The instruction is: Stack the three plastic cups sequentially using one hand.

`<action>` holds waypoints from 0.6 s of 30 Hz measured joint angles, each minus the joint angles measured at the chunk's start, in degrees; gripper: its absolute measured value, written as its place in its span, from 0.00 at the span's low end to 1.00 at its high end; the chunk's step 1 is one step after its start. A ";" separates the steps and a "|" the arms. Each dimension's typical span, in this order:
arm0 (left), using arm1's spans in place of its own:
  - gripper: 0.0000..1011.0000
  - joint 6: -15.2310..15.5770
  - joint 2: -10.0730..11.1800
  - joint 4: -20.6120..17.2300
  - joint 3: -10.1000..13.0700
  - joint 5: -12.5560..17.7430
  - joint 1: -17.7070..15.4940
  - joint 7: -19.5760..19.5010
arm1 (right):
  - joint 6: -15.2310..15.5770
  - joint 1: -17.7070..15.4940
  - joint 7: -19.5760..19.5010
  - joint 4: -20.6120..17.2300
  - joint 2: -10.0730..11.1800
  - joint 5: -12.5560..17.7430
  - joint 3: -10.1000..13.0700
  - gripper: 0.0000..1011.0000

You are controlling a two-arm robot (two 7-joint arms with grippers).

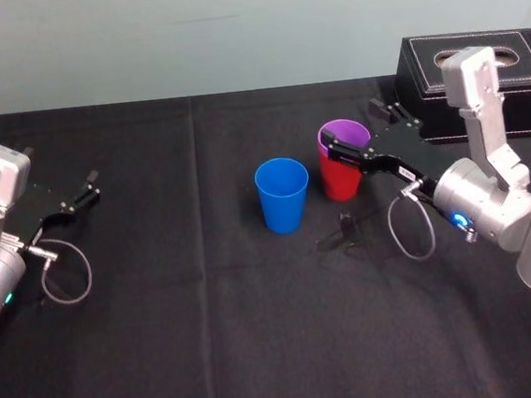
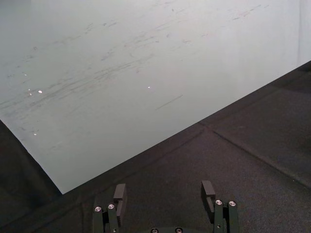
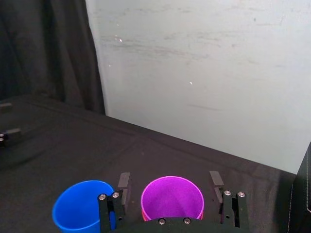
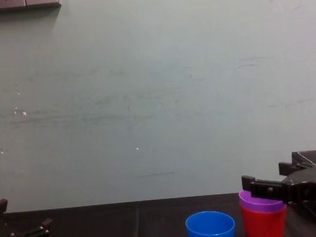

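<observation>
We see the right pincer (image 1: 350, 123) set around the top of the purple cup (image 1: 344, 137). Its two flat black fingers (image 3: 124, 182) stand spread, one on each side of the rim. The right wrist view shows a gap at each side, so the pincer is released and grasps nothing.

The purple cup sits nested in the red cup (image 1: 339, 182), with only its upper band rising above the red rim. The stack stands right of the surface's (image 1: 213, 336) middle. The blue cup (image 1: 282, 195) stands upright just beside it on the robot's left, close but not touching. All three are smooth, tapered plastic tumblers, glossy against the matt black cloth covering the surface.

In the head view the nearer finger crosses the front of the purple rim and hides part of it. The chest view cuts off the bottoms of the cups. In the right wrist view the pincer's own body covers the lower walls of the purple and blue cups.

Behind the right arm lies a black leather-look box (image 1: 420, 71) with white stitching, partly masked by the light grey wrist housing.

The left pincer (image 1: 90, 186) rests parked at the far left of the surface, with its fingers apart and nothing between them.
</observation>
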 joint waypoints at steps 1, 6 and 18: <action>0.99 0.00 0.00 0.00 0.00 0.00 0.00 0.00 | 0.08 -0.39 0.02 -0.68 0.23 0.10 0.12 0.99; 0.99 0.00 0.00 0.00 0.00 0.00 0.00 0.00 | 0.39 -2.91 0.55 -4.54 1.68 0.93 0.79 0.99; 0.99 0.00 0.00 0.00 0.00 0.00 0.00 0.00 | -2.03 -14.00 3.46 -13.90 7.47 2.96 1.99 0.99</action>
